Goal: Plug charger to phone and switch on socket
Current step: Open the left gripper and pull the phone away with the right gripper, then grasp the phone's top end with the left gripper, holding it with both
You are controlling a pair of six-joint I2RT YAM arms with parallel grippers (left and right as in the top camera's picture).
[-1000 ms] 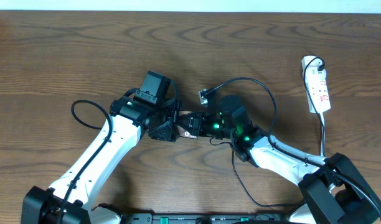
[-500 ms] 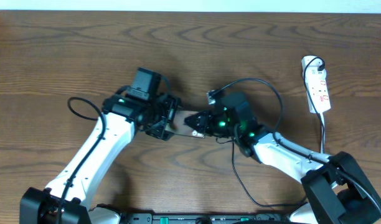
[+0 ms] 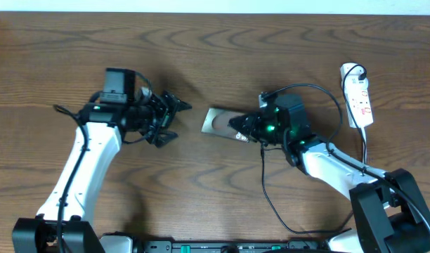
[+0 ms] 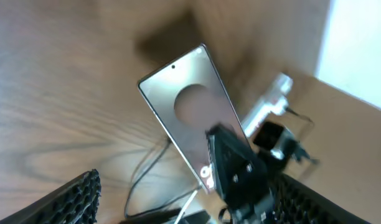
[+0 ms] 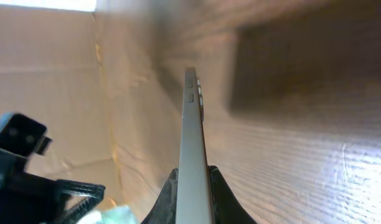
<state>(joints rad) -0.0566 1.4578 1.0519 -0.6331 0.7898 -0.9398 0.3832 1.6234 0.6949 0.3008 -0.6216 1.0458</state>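
The phone (image 3: 220, 121), a flat glossy slab with a round circle, hangs just above the table mid-scene. My right gripper (image 3: 243, 127) is shut on its right end. The right wrist view shows the phone (image 5: 192, 118) edge-on, pinched between the black fingers (image 5: 169, 198). My left gripper (image 3: 174, 121) stands open to the left of the phone, apart from it and holding nothing. From the left wrist, the phone (image 4: 189, 111) faces the camera. The charger (image 3: 265, 188), a thin black cable, runs down from under the right gripper; its tip is hidden. The white socket (image 3: 357, 95) lies at the far right.
A thicker black arm cable (image 3: 320, 90) arcs over the right gripper towards the socket. The socket's cord (image 3: 364, 151) runs down to the right arm's base (image 3: 383, 211). Bare wooden table (image 3: 222, 49) stretches behind both arms.
My left gripper has opened wider and drawn back to the left, away from the phone. The right gripper has carried the phone up and to the right.
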